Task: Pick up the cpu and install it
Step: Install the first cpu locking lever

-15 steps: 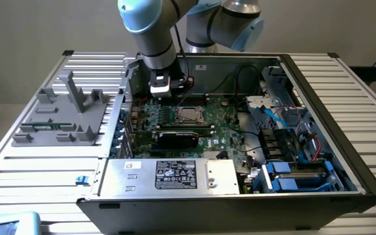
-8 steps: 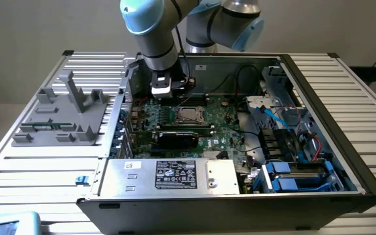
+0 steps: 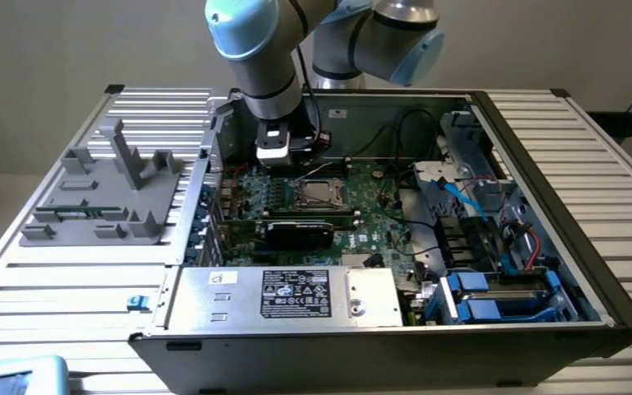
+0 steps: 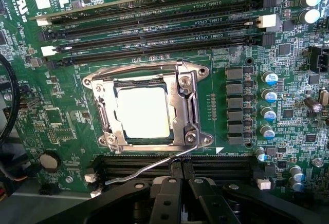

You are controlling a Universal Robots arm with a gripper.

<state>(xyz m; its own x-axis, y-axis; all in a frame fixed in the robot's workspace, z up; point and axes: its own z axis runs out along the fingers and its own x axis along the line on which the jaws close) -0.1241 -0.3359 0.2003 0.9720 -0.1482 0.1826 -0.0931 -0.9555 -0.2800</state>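
The cpu [image 4: 143, 112], a flat square chip with a bright silver top, lies inside the metal socket frame [image 4: 187, 100] on the green motherboard [image 4: 61, 131]; in the exterior view the cpu [image 3: 318, 192] is near the middle of the open case. My gripper [image 4: 182, 168] is shut with nothing between its black fingers [image 4: 167, 193]. Its tips stand just beside the socket, close to the thin wire lever [image 4: 149, 168] that sticks out along the frame's edge. In the exterior view my gripper [image 3: 290, 161] hangs over the board just behind the socket.
Memory slots [image 4: 154, 26] run along one side of the socket and capacitors [image 4: 268, 103] along another. A black expansion card [image 3: 299, 230], a silver box with a black label [image 3: 294, 294] and blue cables [image 3: 464, 202] fill the case. A grey fixture [image 3: 113, 189] stands at the exterior view's left.
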